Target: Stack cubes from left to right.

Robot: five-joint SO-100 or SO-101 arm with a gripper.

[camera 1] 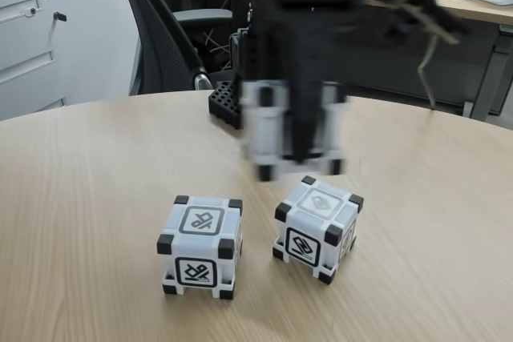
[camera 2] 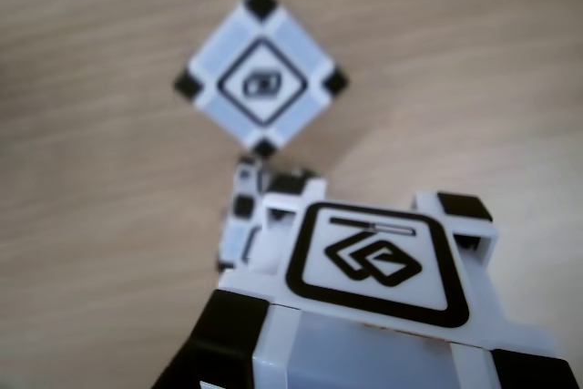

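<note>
The gripper [camera 1: 295, 154] hangs clear of the table [camera 1: 80, 190], its fingers clamped on a cube [camera 1: 264, 130] that shows as a motion-blurred white block with black corners in the fixed view. In the other view that carried cube [camera 2: 373, 261] looms large at the lower edge, with a second cube [camera 2: 261, 84] lying on the wood beyond it, its top face turned like a diamond. In the fixed view, just below the hand and a little to its right sits one resting cube [camera 1: 317, 228], and another cube [camera 1: 199, 246] stands below and to its left, near but apart from the first. This looks like the carry step of a stack. The next move calls for centring the held cube squarely over a resting one, matching its rotation, then lowering before letting go.
</note>
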